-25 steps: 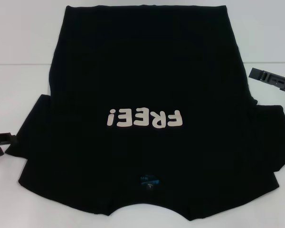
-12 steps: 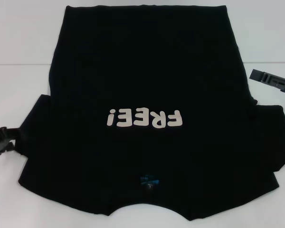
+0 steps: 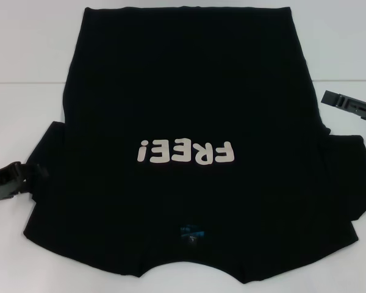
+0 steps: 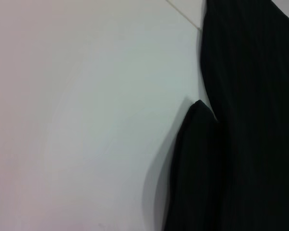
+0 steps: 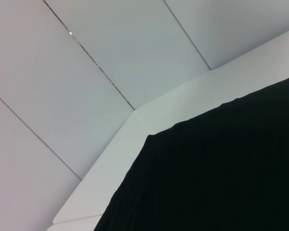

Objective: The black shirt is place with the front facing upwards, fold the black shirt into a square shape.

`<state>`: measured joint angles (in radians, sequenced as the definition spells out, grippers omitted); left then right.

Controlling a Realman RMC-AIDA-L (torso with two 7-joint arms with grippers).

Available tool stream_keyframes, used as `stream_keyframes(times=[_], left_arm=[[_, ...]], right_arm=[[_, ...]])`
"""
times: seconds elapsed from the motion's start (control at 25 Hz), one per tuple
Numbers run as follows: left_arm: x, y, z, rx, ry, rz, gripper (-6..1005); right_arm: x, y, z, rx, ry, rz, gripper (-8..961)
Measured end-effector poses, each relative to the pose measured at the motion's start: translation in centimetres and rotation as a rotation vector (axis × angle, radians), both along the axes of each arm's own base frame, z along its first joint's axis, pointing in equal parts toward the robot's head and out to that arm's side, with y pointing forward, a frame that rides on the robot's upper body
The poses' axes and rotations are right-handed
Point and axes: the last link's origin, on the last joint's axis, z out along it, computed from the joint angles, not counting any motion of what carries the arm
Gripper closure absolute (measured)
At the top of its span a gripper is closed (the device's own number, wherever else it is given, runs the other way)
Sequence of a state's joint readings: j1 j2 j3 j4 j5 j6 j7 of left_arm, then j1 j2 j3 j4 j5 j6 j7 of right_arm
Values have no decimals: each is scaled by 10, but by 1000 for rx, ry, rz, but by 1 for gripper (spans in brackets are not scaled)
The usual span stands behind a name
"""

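Note:
The black shirt (image 3: pixel 183 91) lies flat on the white table, front up. Its cream "FREE!" letters (image 3: pixel 186 151) read upside down from the head view, and the blue neck label (image 3: pixel 192 233) is near the front edge. My left gripper (image 3: pixel 21 180) is low at the far left, open, its fingertips at the outer edge of the left sleeve (image 3: pixel 46 152). In the left wrist view, that sleeve (image 4: pixel 202 159) lies beside the shirt body (image 4: pixel 250 96). My right gripper (image 3: pixel 351 105) hovers at the right, beside the shirt body and beyond the right sleeve (image 3: pixel 351 177). The right wrist view shows the shirt's hem corner (image 5: pixel 207 178).
Bare white table (image 3: pixel 24 73) shows on both sides of the shirt and past its far hem. The table's far edge (image 5: pixel 130 125) and a panelled white wall (image 5: pixel 86 72) appear in the right wrist view.
My left gripper has slid right, from over the bare table beside the shirt up to the left sleeve's edge. The right gripper has stayed in place. The shirt has not moved.

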<state>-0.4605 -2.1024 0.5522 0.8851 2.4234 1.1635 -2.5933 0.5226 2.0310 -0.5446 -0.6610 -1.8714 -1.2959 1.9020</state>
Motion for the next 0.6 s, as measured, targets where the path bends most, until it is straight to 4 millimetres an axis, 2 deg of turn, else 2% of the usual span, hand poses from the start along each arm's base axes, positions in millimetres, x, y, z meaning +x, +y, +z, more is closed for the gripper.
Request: stream_keyframes(times=[0.6], left_arm=[[7,10,-2,12,6,-11,425]], right_arm=[[2,-3,0,-3,2,-4,254]])
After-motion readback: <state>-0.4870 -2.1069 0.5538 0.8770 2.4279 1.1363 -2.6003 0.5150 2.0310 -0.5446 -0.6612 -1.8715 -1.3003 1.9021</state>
